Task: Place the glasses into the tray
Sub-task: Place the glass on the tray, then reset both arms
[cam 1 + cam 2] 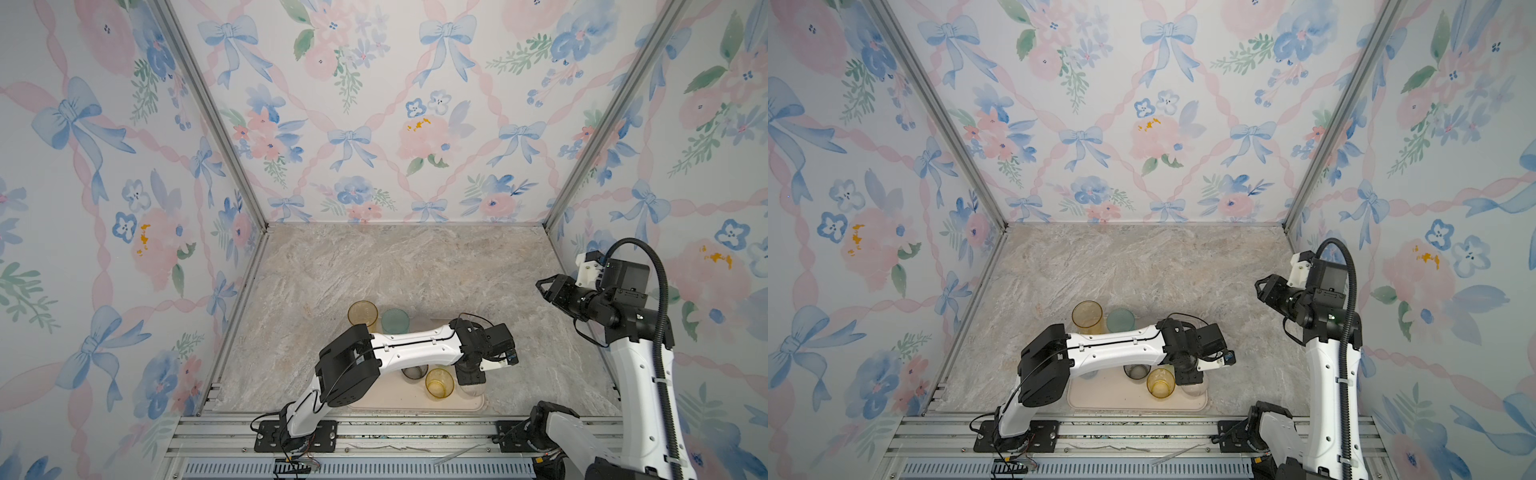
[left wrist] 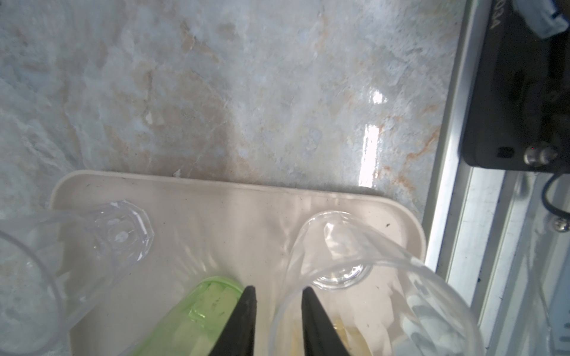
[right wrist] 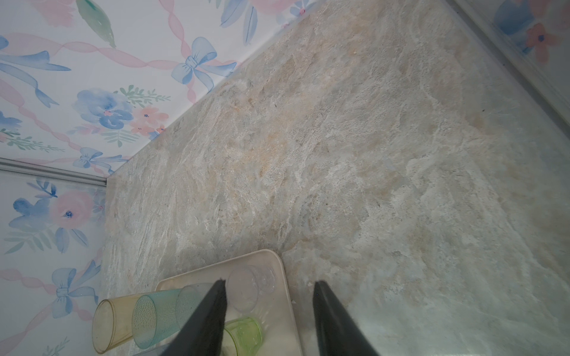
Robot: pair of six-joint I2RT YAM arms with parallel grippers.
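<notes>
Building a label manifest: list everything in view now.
tray: one, pale beige, table's near edge
tall tumblers: three, amber, teal, pale blue, along tray's far edge
short tumblers: four, amber, smoky grey, lime green, clear, in tray
frosted-clear tumbler: one, tray's near-right corner
table: one, marble-look
walls: three, floral paper
left tool: open, straddling the frosted-clear tumbler's rim
right tool: open, empty, raised at the right

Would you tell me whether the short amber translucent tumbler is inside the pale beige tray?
Inside: the short amber tumbler stands upright on the tray floor in both top views.
</notes>
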